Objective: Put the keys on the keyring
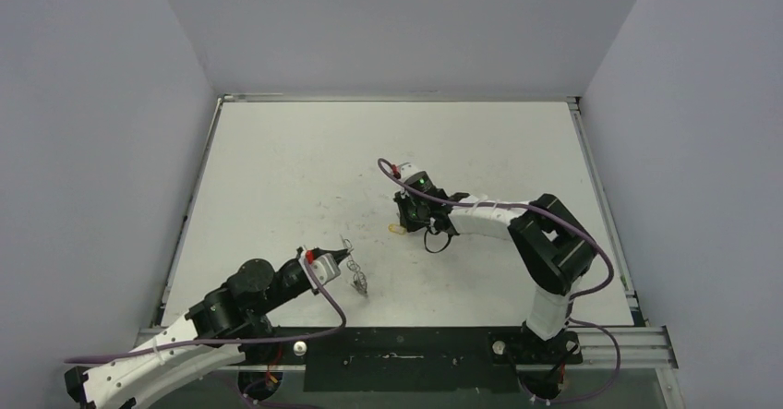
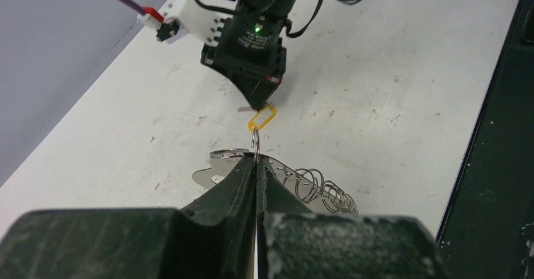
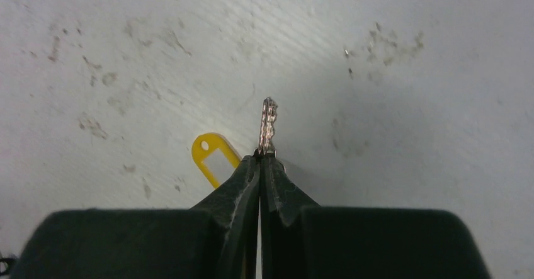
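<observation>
My right gripper (image 3: 260, 158) is shut on a small silver key (image 3: 269, 123), whose toothed blade sticks out past the fingertips just above the table. The key's yellow oblong tag (image 3: 213, 157) lies on the table to the left of the fingers. In the top view this gripper (image 1: 404, 223) points down at mid-table with the yellow tag (image 1: 397, 230) beside it. My left gripper (image 2: 256, 161) is shut on a thin ring of the keyring. The keyring's flat silver loop (image 2: 206, 176) shows to its left and its chain of small rings (image 2: 322, 189) trails right. The right gripper (image 2: 259, 102) and the tag (image 2: 262, 117) sit just beyond.
The white table (image 1: 305, 169) is scuffed with small dark marks. Grey walls enclose it on the left, back and right. A black rail (image 1: 406, 358) runs along the near edge between the arm bases. A purple cable (image 1: 499, 208) loops along the right arm.
</observation>
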Controlling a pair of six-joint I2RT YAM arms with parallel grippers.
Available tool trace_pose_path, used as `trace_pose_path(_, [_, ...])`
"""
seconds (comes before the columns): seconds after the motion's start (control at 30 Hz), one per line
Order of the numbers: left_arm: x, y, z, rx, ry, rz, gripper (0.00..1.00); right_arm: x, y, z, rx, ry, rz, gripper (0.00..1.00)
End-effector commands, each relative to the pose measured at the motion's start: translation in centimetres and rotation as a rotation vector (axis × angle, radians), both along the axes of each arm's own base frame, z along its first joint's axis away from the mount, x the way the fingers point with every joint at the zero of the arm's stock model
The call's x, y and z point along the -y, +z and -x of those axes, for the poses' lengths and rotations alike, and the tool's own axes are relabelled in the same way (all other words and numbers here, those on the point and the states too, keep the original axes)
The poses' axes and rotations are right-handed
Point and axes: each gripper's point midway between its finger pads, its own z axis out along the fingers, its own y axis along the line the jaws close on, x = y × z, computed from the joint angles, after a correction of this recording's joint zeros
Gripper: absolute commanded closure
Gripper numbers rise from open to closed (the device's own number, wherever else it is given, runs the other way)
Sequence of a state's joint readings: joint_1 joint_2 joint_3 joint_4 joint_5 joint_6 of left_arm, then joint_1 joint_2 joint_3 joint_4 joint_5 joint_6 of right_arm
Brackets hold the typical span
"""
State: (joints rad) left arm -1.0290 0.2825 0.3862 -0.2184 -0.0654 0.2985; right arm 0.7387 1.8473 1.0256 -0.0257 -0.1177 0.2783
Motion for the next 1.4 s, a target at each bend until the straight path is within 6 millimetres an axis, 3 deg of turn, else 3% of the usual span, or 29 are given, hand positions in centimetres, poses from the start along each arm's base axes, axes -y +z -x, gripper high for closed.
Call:
trace_pose_path(0.0, [1.4,1.3,-0.1,0.035,-0.033,0.054,1.00,5.9,-1.2,4.1,-0.082,-0.075,0.184,0.98])
trace_pose_path(0.2, [3.0,0.1,-0.3,0.025,-0.070,0.038,1.00,6.7,3.6,4.9,-0.025,-0.100,0.108,0.53])
trace_pose_path(0.3, [4.0,-0.1,-0.4,0.022,-0.098,0.035,1.00,6.9,5.3,4.8,-0.009,-0.121,0.076,0.49])
trace_pose_path(0.57, [5.5,-1.2,-0.4,0.002,-0.140,0.027,1.00,6.8,4.6,5.8,-0.083,-0.125,0.061,0.56])
trace_pose_path(1.03, [5.4,-1.2,-0.2,0.001,-0.142,0.038,1.00,5.6,1.4,6.5,-0.155,-0.133,0.083,0.59])
trace_pose_path(1.2, [5.2,-1.1,-0.2,0.003,-0.138,0.037,1.00,5.0,1.1,6.6,-0.141,-0.122,0.106,0.73])
trace_pose_path(1.33, [5.0,-0.9,-0.2,0.010,-0.131,0.043,1.00,5.1,1.3,6.6,-0.123,-0.122,0.129,0.99])
trace_pose_path(1.37, [5.0,-0.8,-0.3,0.012,-0.130,0.044,1.00,5.3,1.5,6.5,-0.112,-0.127,0.137,1.00])
